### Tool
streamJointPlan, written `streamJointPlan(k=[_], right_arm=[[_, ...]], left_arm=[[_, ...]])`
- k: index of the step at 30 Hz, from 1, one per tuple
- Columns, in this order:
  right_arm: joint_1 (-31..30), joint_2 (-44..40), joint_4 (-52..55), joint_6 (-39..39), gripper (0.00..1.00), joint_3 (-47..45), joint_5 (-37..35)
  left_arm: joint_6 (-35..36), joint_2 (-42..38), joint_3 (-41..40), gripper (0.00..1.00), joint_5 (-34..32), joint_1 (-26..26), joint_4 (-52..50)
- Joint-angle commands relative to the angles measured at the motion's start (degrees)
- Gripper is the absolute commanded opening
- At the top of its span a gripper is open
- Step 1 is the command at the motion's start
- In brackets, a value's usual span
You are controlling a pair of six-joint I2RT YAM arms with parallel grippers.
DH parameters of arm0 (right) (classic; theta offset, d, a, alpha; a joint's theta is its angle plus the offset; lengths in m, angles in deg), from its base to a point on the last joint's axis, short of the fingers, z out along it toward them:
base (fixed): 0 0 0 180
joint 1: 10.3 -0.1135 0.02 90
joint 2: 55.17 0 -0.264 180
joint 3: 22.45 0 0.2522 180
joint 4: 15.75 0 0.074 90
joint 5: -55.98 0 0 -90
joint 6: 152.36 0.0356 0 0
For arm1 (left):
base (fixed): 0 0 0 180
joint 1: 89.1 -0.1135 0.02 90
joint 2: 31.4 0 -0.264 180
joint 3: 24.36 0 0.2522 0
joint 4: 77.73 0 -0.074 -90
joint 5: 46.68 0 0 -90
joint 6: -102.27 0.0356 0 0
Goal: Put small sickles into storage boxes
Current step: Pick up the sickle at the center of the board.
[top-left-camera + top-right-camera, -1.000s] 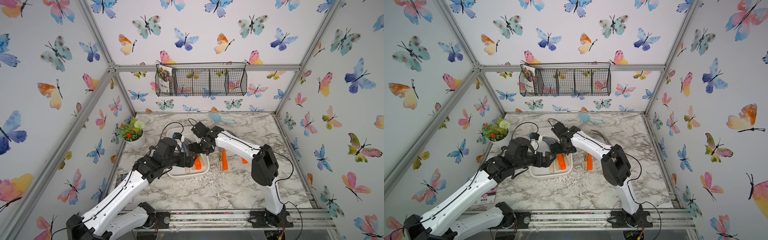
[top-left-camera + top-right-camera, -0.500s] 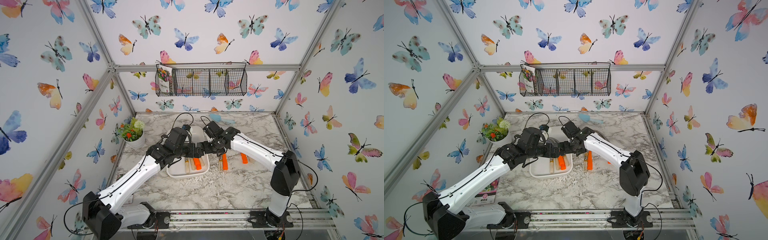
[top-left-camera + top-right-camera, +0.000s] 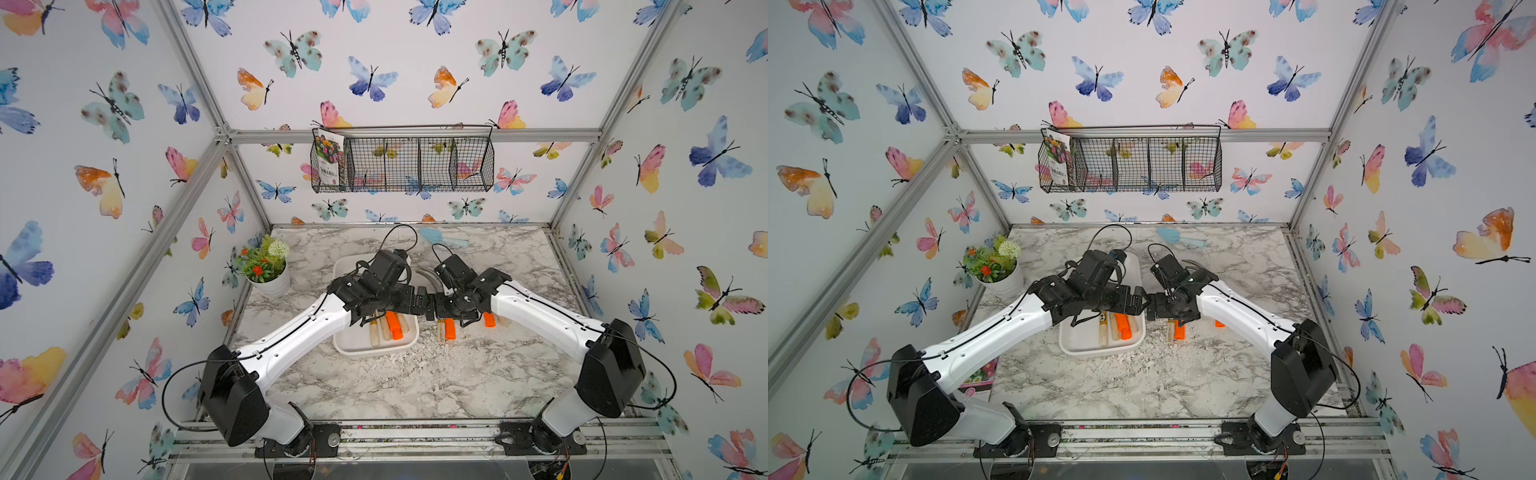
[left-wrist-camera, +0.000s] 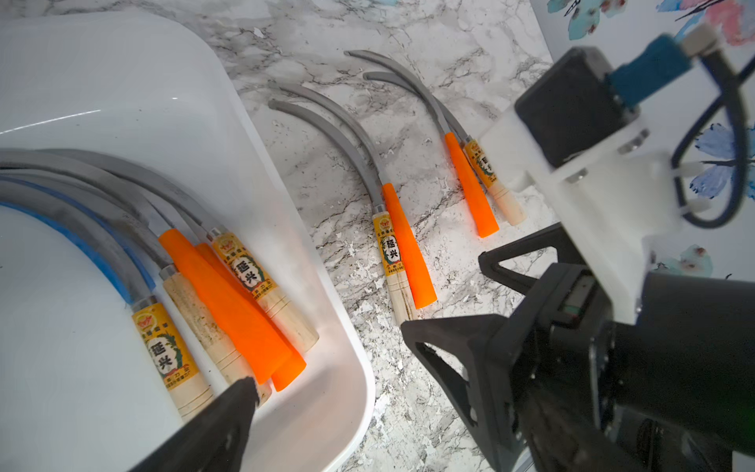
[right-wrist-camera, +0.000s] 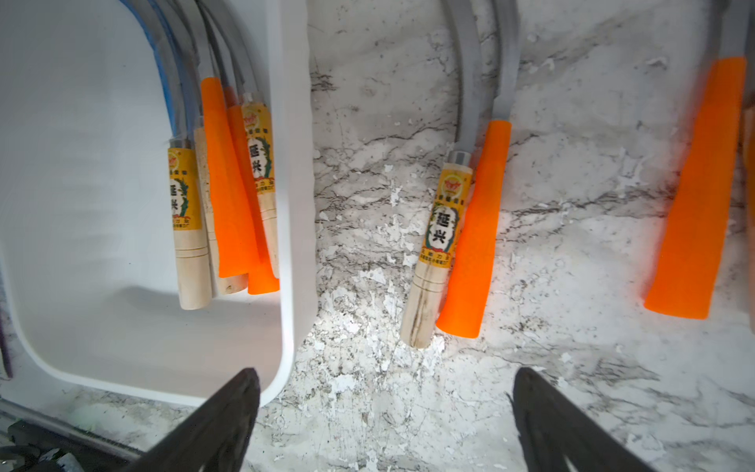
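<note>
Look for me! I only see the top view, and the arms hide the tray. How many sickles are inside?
Observer: Five sickles lie in the white tray: three wooden handles, two orange, one orange lying over the other.
Operator: Any outside it?
Observer: Four on the marble table, in two pairs, each one wooden handle, one orange.
Operator: Are the fingers holding one?
Observer: No. The right gripper's fingers are open and empty, pointing at the pair nearest the tray.
</note>
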Motion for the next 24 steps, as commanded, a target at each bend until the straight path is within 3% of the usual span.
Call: streamJointPlan(k=[1, 24], right_arm=[[0.31, -4.49, 0.67, 0.22, 0.98, -1.87, -0.28], [4.27, -16.47, 3.21, 3.31, 0.98, -19.13, -1.32]], left_arm=[[-1.26, 4.76, 2.68, 0.98, -2.93, -0.74, -4.52], [-3.83, 18.48, 12.22, 0.98, 4.62, -0.11, 1.77]])
